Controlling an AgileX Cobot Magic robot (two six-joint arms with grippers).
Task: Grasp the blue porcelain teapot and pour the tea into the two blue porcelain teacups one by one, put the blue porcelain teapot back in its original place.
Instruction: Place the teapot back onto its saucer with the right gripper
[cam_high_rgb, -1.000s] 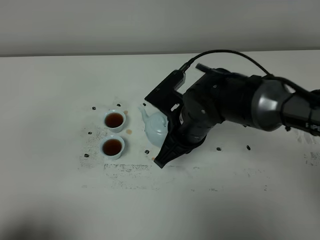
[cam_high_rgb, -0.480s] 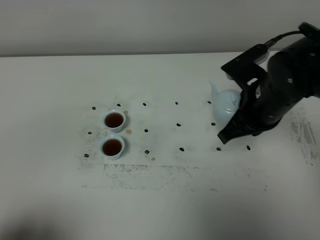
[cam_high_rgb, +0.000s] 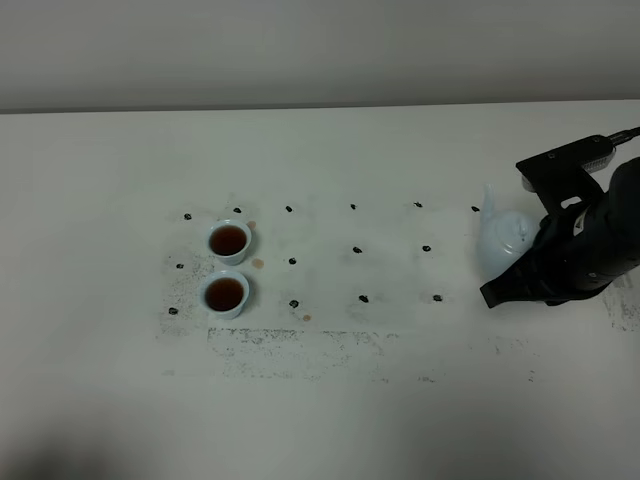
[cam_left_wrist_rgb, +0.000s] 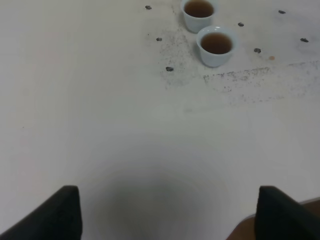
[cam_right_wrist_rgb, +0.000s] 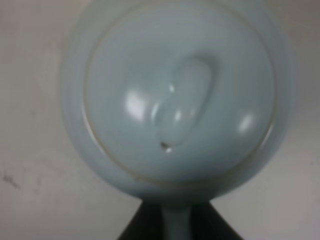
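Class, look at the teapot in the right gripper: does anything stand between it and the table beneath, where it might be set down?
Nothing visible does. The teapot hangs in the right gripper at the table's right side; both cups stand far to the left.

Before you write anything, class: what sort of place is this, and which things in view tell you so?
Probably a robot test bench rather than a tea room: a bare white table carries a grid of small black marks, and a black robot arm holds the blue teapot well apart from two filled teacups.

Right tool (cam_high_rgb: 512, 282) holds the blue teapot (cam_high_rgb: 500, 238), well apart from two filled teacups (cam_high_rgb: 228, 267).
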